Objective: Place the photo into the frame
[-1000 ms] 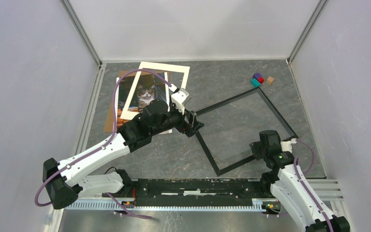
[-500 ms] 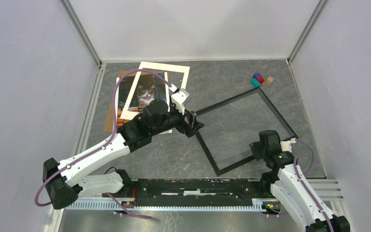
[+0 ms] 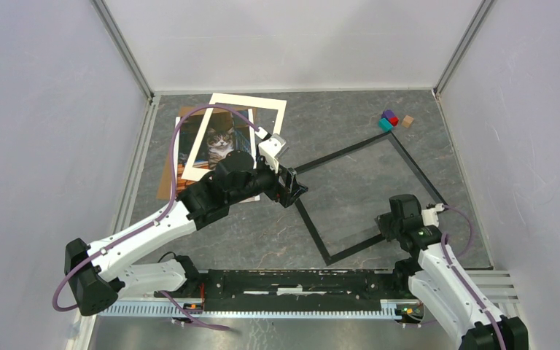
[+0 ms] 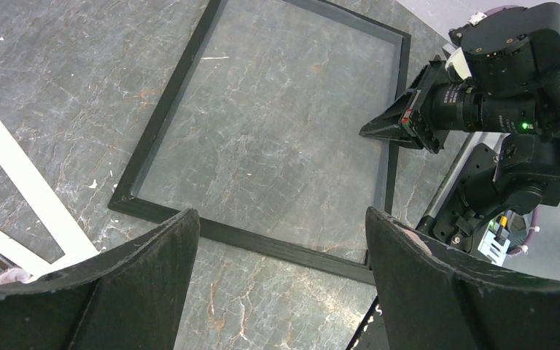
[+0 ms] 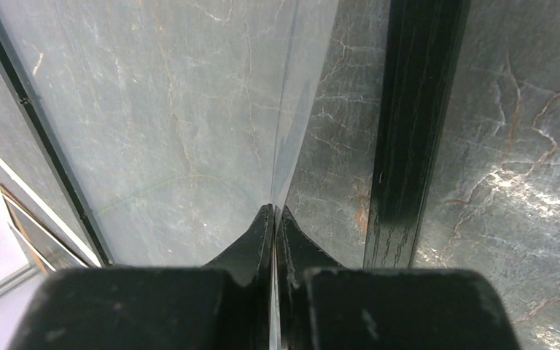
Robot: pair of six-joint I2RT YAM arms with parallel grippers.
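Inside frame (image 5: 417,109), right pincer (image 5: 275,211) grips sheet (image 5: 175,109)

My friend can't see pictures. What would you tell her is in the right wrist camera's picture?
The right gripper is shut tight, pinching the edge of a clear sheet between its two black fingers. Just to the right, one black bar of the frame lies on the grey marbled table.

Photo (image 3: 219,142) well left of frame (image 3: 343,154)
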